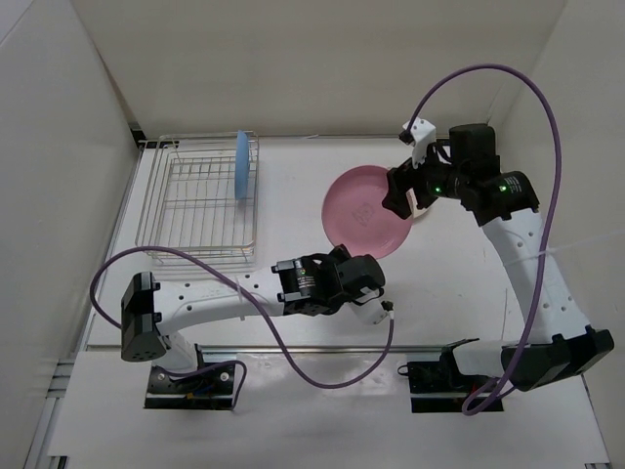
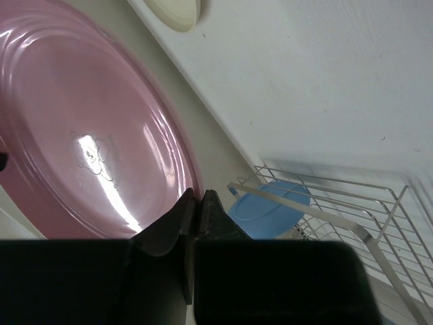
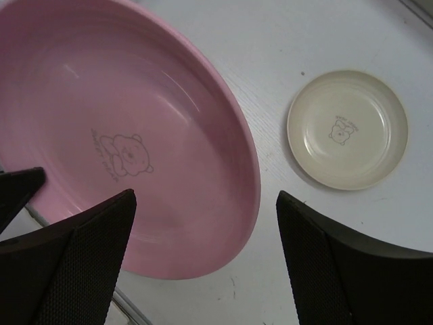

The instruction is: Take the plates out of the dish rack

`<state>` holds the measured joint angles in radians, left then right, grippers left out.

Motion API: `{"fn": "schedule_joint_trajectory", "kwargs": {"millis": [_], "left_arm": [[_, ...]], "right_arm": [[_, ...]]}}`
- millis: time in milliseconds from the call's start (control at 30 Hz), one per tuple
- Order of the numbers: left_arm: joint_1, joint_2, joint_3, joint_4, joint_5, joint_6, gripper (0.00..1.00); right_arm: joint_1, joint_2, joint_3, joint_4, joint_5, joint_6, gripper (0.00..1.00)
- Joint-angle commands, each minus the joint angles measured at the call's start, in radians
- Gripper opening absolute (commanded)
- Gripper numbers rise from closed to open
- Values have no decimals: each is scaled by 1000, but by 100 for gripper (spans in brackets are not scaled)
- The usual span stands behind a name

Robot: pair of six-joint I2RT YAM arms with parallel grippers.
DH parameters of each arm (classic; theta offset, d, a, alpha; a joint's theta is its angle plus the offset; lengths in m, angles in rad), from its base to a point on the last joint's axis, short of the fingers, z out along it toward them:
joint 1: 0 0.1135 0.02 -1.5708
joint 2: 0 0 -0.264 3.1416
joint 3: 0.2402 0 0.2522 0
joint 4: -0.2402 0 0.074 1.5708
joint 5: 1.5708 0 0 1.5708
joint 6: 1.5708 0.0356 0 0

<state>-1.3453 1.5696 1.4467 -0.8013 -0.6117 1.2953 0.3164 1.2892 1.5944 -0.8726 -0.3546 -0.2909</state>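
Note:
The pink plate (image 1: pixel 366 210) is held up above the table right of the dish rack (image 1: pixel 200 200). The light blue plate (image 1: pixel 241 166) stands on edge in the rack's far right corner. The cream plate (image 3: pixel 348 128) lies flat just right of the pink one, mostly hidden under my right arm in the top view. My right gripper (image 3: pixel 203 203) is open above the pink plate's (image 3: pixel 122 128) right rim. My left gripper (image 2: pixel 198 196) is shut on the pink plate's (image 2: pixel 88 122) near edge. The blue plate (image 2: pixel 270 206) shows beyond it.
The rack's wire rails (image 2: pixel 338 217) stand close to the left gripper's right in its wrist view. White walls enclose the table at the back and both sides. A purple cable (image 1: pixel 322 376) loops over the near table edge.

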Motion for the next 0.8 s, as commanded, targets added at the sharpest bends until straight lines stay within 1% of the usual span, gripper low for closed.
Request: {"fn": "schedule_joint_trajectory", "kwargs": {"millis": [0, 100, 133, 200, 233, 267, 300, 333, 367, 400, 433, 567, 600, 667, 700, 733, 767], "left_arm": [[-3, -37, 32, 57, -31, 16, 11], [-12, -37, 21, 45, -31, 16, 11], [-12, -37, 32, 45, -31, 16, 11], [-12, -37, 32, 45, -31, 7, 11], [-12, -37, 32, 56, -31, 7, 11], [-12, -37, 32, 56, -31, 7, 11], [-12, -37, 23, 68, -31, -4, 11], [-12, -37, 23, 77, -31, -4, 11], [-12, -37, 12, 77, -42, -4, 11], [-12, -46, -3, 77, -42, -4, 11], [-12, -46, -17, 86, -42, -13, 11], [0, -46, -5, 96, -42, -47, 11], [0, -46, 6, 96, -33, -47, 15], [32, -34, 56, 74, -22, -71, 36], [32, -34, 72, 74, -22, -71, 52], [50, -25, 90, 57, -22, -88, 86], [75, -25, 124, 48, -13, -105, 91]], "right_arm": [[6, -10, -48, 70, 25, 4, 87], [6, -10, -71, 80, 37, 4, 84], [6, -10, -71, 90, 37, 4, 80], [6, -10, -80, 101, 48, 4, 80], [6, -10, -80, 101, 48, 4, 71], [6, -10, -80, 101, 57, 4, 68], [6, 1, -80, 101, 57, 13, 52], [6, 1, -80, 101, 57, 13, 52], [6, 1, -80, 101, 57, 13, 27], [6, 1, -80, 101, 66, 22, 17], [6, 1, -80, 101, 66, 22, 0], [6, 1, -80, 113, 98, 32, 0], [6, 1, -80, 113, 109, 42, 0], [6, 1, -100, 133, 118, 42, 0], [6, 12, -100, 133, 134, 51, 0], [6, 12, -123, 151, 172, 61, 0], [6, 24, -123, 165, 196, 61, 0]]}}
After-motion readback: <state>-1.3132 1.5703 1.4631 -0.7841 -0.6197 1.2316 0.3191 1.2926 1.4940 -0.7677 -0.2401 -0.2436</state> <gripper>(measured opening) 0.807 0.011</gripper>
